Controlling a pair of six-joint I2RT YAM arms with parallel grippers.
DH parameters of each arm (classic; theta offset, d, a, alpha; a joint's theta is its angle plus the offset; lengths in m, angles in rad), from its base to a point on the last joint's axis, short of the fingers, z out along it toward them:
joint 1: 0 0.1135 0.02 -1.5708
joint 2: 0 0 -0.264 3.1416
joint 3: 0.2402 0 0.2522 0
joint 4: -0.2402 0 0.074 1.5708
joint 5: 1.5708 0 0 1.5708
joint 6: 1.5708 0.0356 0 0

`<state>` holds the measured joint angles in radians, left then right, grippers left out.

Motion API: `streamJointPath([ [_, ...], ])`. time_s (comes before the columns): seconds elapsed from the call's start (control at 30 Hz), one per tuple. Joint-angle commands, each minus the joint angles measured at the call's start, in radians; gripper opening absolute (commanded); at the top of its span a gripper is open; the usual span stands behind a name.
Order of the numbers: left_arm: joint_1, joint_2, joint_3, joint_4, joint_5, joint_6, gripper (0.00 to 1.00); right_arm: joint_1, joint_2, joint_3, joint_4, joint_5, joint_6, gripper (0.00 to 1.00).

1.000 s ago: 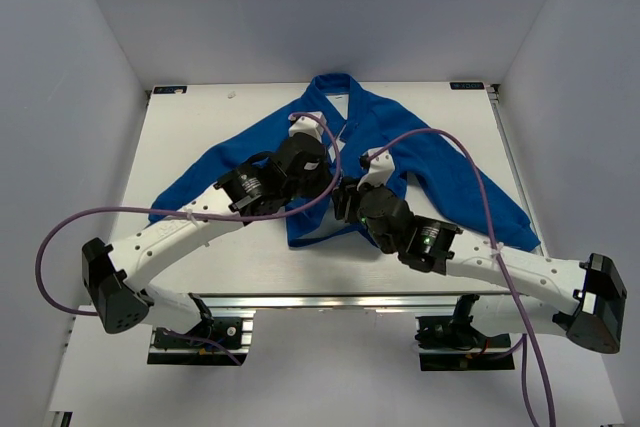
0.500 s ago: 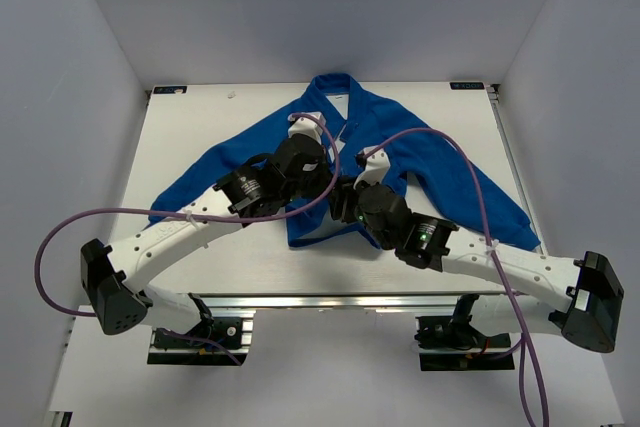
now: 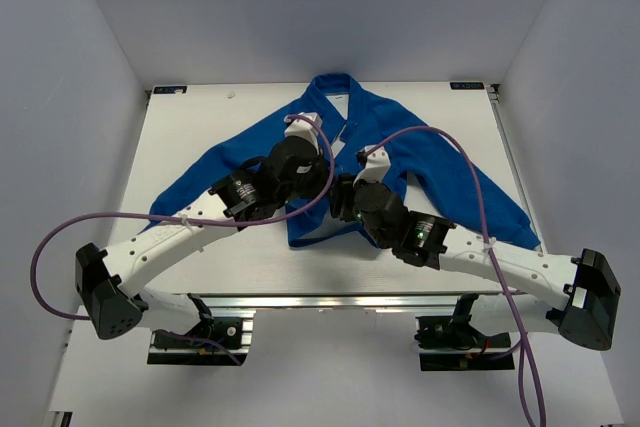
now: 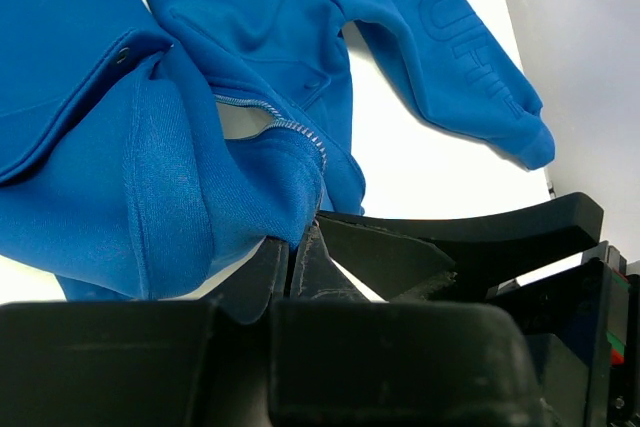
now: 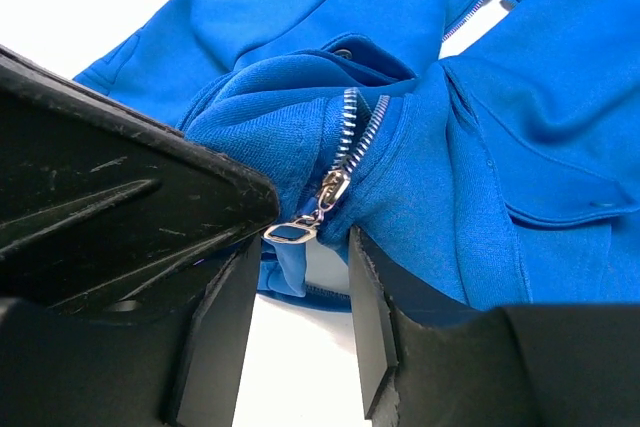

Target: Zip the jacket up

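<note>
The right gripper [image 5: 300,272] has been shifted left and is set narrowly astride the pull [image 5: 290,232]. The jacket [image 3: 430,162] hem is clamped by the left gripper [image 4: 295,244]; nearly all zipping remains.

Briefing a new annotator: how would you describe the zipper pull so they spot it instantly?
Find the blue jacket on the table. At its bunched bottom hem, the zipper teeth end at the zipper pull: the only shiny metal loop amid fabric.
</note>
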<state>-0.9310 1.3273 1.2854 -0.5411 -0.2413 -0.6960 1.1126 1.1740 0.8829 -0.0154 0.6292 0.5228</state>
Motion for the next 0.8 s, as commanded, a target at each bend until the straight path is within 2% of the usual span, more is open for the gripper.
streamJointPath([
  [0.0, -0.014, -0.051, -0.008, 0.070, 0.108, -0.014, 0.00, -0.005, 0.013, 0.057, 0.115, 0.038, 0.042, 0.47],
  [0.27, -0.015, -0.059, -0.055, 0.119, 0.172, -0.033, 0.00, -0.023, 0.035, 0.094, 0.172, -0.025, 0.065, 0.55],
  [0.53, -0.015, -0.074, -0.089, 0.141, 0.191, -0.043, 0.00, -0.033, -0.003, 0.062, 0.190, 0.041, 0.149, 0.48],
  [0.77, -0.014, -0.076, -0.095, 0.102, 0.116, -0.045, 0.00, -0.031, -0.080, 0.042, 0.082, 0.104, 0.154, 0.46],
])
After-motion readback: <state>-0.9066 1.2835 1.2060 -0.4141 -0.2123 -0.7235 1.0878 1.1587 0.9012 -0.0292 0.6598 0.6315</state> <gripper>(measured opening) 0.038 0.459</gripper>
